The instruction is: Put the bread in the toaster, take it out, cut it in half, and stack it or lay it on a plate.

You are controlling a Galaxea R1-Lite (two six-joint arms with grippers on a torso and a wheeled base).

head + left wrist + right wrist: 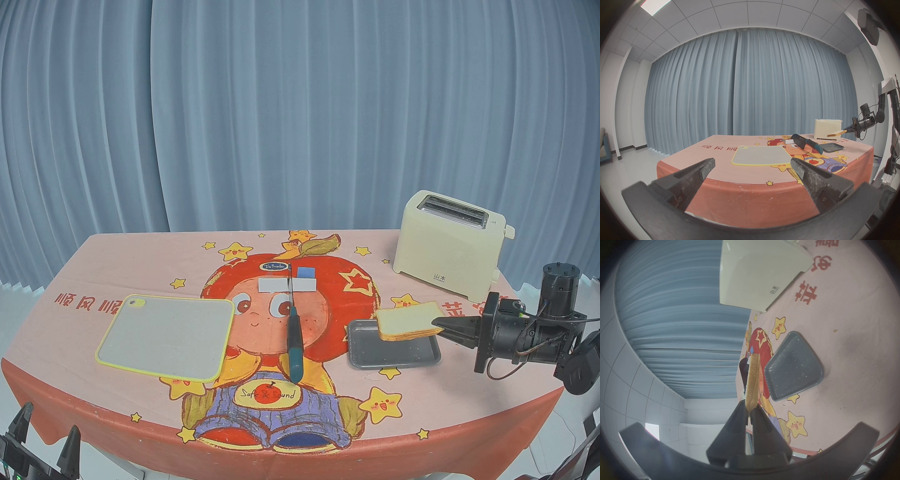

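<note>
Presently, the right end effector (439, 324) was closed on the bread slice (409, 320), pinching it at one crust edge. The slice lay roughly flat and jutted out from the jaws, lifted clear above the far right corner of the dark tray (394, 356). The toaster (447, 244) stood just behind, slots facing up and unoccupied. The left end effector (752, 162) was open and gripped nothing, positioned off the near left edge of the tabletop (125, 262).

Handling assessment: the slice was judged light, soft and easily compressed. Held at one edge only, it would probably sag or tear if swung quickly. Excess grip force would likely crush the crumb; too little would let it slip. The crust was judged the firmest place to take hold, and a grip centred along one side would best keep the slice from twisting. Insertion would require turning the slice upright, edge down, over a slot.

The knife (294, 337) and the cutting board (165, 337) lay apart on the tabletop.
</note>
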